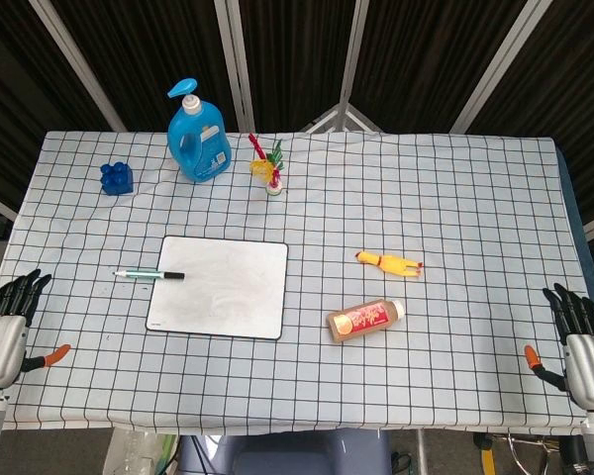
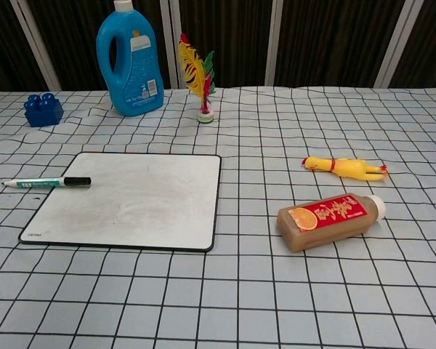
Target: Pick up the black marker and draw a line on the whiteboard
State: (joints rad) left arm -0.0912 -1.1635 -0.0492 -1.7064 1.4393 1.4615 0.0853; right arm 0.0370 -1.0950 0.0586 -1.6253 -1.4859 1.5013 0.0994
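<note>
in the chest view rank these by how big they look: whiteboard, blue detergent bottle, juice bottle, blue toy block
1. whiteboard
2. blue detergent bottle, though it stands farther back, which shrinks it
3. juice bottle, nearer the camera
4. blue toy block

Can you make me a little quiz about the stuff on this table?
1. True or false: the marker lies wholly on the whiteboard.
2. Which lies nearer the brown bottle: A) the blue block, B) the rubber chicken, C) the blue jug?
3. Fill in: the left hand and right hand hold ____.

Key
1. False: its black cap end rests on the board and its other end sticks out over the cloth.
2. B
3. nothing; both rest open at the table's near corners.
</note>
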